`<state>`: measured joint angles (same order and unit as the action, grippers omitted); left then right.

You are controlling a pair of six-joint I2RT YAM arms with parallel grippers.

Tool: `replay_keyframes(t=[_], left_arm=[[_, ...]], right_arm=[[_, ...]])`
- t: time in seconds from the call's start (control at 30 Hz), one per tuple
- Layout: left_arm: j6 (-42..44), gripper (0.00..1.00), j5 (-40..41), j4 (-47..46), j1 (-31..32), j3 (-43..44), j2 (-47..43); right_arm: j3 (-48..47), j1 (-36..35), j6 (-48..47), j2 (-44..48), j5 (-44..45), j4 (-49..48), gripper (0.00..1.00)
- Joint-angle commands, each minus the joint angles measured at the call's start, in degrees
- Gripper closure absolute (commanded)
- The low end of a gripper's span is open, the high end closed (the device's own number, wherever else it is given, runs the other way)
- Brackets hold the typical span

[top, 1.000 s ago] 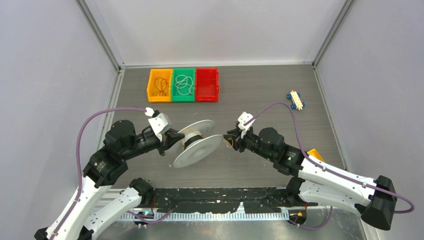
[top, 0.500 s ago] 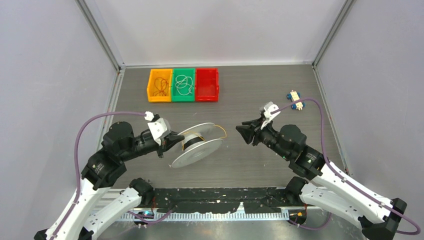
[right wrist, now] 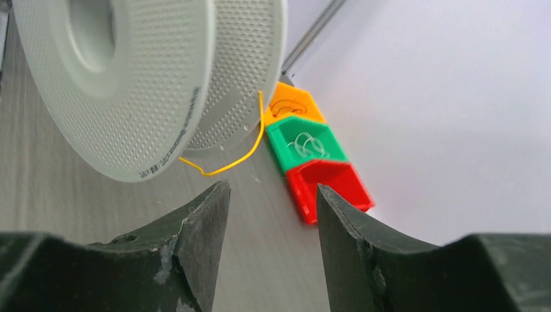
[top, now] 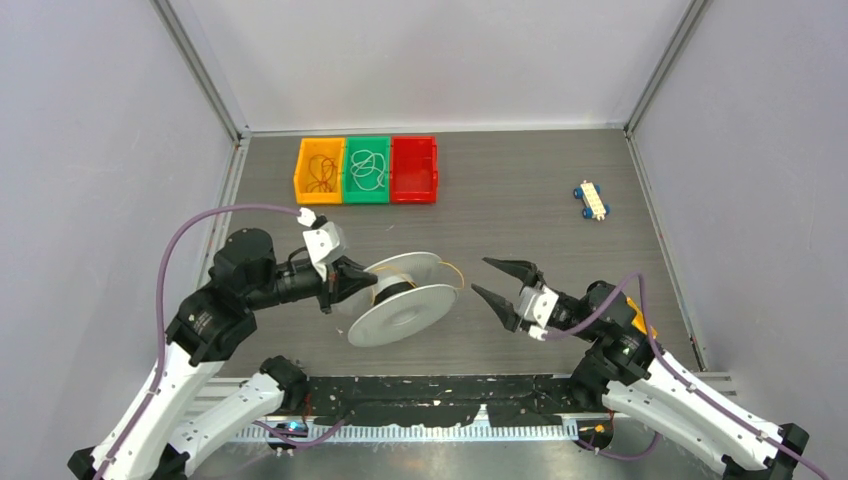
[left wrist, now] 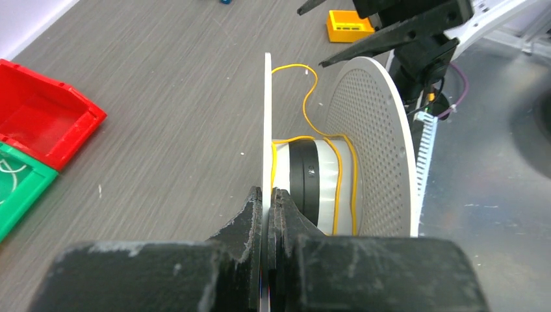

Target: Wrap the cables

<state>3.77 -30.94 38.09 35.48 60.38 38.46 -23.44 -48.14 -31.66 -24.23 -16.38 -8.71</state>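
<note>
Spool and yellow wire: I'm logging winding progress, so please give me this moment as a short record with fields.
object: white spool, perforated flanges, tilted
left arm: left gripper shut on the rim of one spool flange
wire: yellow wire, a few turns around the hub, loose end curling out past the flanges
right arm: right gripper open, holding nothing, apart from the spool, pointing toward it
background: orange bin with dark wire, green bin with white wire
</note>
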Motion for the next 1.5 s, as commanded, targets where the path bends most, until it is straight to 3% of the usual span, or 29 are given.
replay_keyframes(t=[0.0, 0.17, 0.63, 1.03, 1.47], left_arm=[[-5.48, 1.00, -4.56, -3.12, -0.45, 4.45, -0.35], [-7.68, 1.00, -6.36, -0.35, -0.52, 7.88, 1.97], [-11.02, 1.00, -7.39, 5.25, -0.70, 13.57, 6.04], [-11.68, 1.00, -6.77, 5.76, -0.74, 14.68, 7.79], [-12.53, 1.00, -7.64, 6.99, -1.30, 16.54, 9.57]], right_arm=[[-1.83, -0.07, -21.46, 1.69, -8.40, 0.79, 0.42], [-2.06, -1.61, -27.78, 3.76, -8.26, 2.78, 0.42], [-4.04, -12.90, -39.03, 2.31, 5.17, 4.76, 0.44], [-4.24, -14.82, -41.29, 0.50, 4.43, 8.02, 0.45], [-4.19, -19.55, -42.74, -2.01, 11.50, 11.54, 0.48]])
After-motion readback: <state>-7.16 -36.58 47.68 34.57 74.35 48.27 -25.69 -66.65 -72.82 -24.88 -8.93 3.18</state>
